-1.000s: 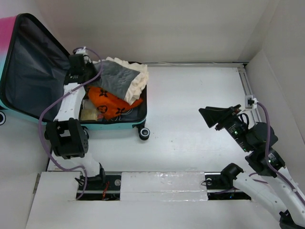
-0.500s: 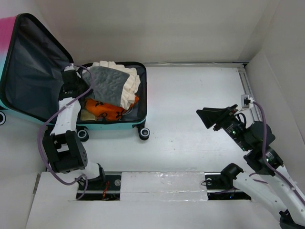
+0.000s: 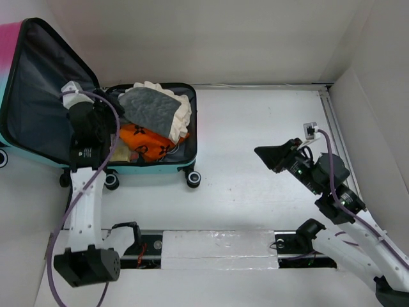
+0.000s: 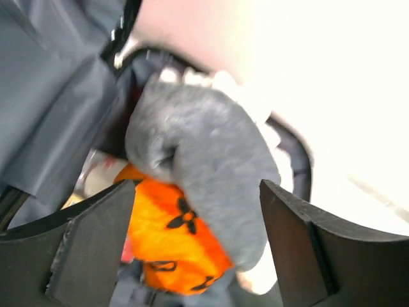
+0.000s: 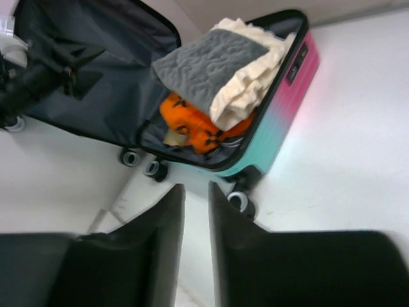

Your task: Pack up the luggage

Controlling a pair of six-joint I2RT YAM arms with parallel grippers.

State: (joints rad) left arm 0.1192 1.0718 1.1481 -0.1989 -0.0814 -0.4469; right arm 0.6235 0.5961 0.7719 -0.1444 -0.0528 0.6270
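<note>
Pulled back and released are the left jaws, the right jaws narrowed yet empty; the luggage (image 3: pixel 38 89) is laid lengthwise near-to-far, wheels nearest.

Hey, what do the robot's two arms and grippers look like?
Both arms have white links and black joint housings. A purple cable loops along the left arm and right arm. The left gripper and right gripper have black wedge-shaped fingers.

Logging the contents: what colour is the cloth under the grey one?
Orange cloth, black motifs; left wrist view.
</note>
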